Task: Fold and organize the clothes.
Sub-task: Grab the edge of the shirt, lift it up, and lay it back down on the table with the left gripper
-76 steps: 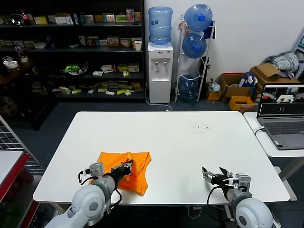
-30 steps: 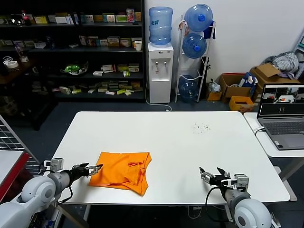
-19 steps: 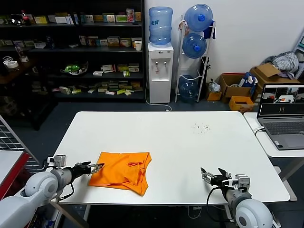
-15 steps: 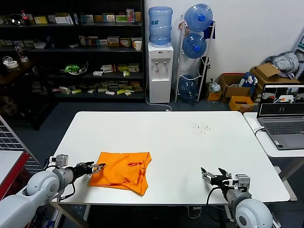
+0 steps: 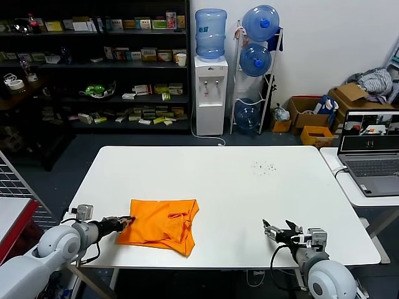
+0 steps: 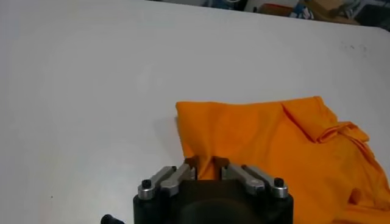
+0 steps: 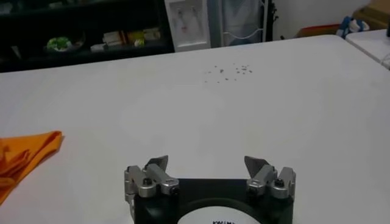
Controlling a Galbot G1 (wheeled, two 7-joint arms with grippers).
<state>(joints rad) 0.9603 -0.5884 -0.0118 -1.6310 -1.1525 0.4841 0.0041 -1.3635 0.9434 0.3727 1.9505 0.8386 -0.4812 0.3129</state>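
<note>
The left tool (image 5: 126, 220), closing on the orange T-shirt (image 5: 161, 223) hem near the worktop (image 5: 249, 187) front-left corner, prepares for folding; the right tool (image 5: 279, 232) waits released near the front-right corner.

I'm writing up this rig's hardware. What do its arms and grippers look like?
Both arms have rounded light-grey shells, black wrists and looping black cables. The left gripper and right gripper share a black body with silver metal fingers fixed by black screws; the right's body carries a white disc.
</note>
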